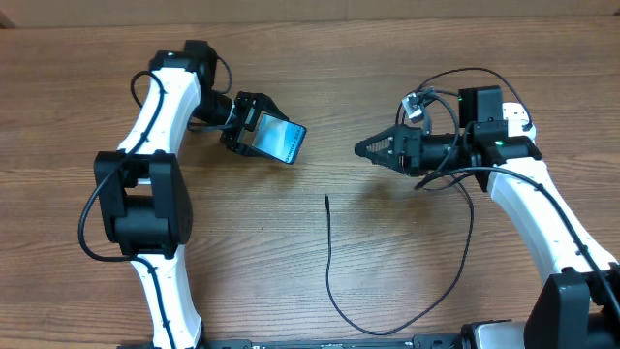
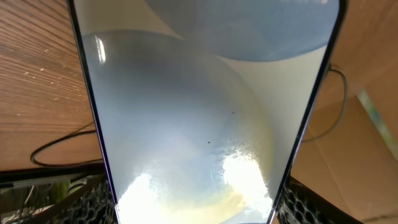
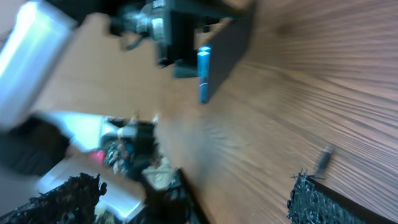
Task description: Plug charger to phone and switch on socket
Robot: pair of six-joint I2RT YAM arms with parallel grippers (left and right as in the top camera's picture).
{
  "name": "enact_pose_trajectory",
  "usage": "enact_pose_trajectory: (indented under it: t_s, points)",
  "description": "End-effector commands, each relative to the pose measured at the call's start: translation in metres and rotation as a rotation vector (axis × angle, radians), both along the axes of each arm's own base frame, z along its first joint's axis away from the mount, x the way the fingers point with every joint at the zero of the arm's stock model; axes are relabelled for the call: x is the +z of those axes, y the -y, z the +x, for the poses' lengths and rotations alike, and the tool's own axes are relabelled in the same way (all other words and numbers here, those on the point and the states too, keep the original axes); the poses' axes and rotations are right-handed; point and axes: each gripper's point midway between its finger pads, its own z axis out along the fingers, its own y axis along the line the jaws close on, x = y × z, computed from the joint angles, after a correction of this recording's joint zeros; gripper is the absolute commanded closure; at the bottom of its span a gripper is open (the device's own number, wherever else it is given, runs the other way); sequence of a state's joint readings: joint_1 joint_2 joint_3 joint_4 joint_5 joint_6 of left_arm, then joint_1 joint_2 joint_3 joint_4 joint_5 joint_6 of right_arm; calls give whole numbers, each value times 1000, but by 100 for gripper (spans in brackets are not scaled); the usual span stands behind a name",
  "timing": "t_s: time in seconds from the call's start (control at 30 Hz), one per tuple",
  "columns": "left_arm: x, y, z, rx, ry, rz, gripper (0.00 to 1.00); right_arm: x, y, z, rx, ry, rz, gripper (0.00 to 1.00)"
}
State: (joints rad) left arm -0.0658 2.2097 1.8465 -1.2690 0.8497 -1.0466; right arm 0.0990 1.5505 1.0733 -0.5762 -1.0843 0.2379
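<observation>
My left gripper (image 1: 254, 131) is shut on the phone (image 1: 282, 140) and holds it above the table at the upper left, its cyan screen tilted up. In the left wrist view the phone's screen (image 2: 199, 118) fills the frame between the two fingers (image 2: 81, 202). My right gripper (image 1: 373, 148) stands open and empty, pointing left toward the phone across a gap. The charger (image 1: 334, 291), a thin black cable, lies on the table with its connector tip (image 1: 327, 199) below that gap. The blurred right wrist view shows the phone (image 3: 203, 74) edge-on and the connector tip (image 3: 323, 158). The socket is partly in view at the right, behind the right arm.
The charger loops toward the front edge and back up along the right arm (image 1: 542, 213). The left arm (image 1: 145, 184) takes up the left side. A pale shape (image 1: 489, 333) is cut off at the bottom edge; what it is I cannot tell.
</observation>
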Motion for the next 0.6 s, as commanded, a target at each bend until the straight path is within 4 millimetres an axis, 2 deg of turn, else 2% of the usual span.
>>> enact_pose_trajectory:
  t_s: [0.0,0.2,0.37,0.57]
  points:
    - [6,7,6,25,-1,23,96,-16,3,19,-141,-68,-135,0]
    - [6,21,4,32,-26,27,96,-26,-6,30,-264,-140,-196,0]
    - [6,36,0,19,-36,25,96,-26,-20,30,-299,-161,-207,0]
    - [7,56,-5,-6,-35,24,96,-32,-29,31,-350,-182,-244,0]
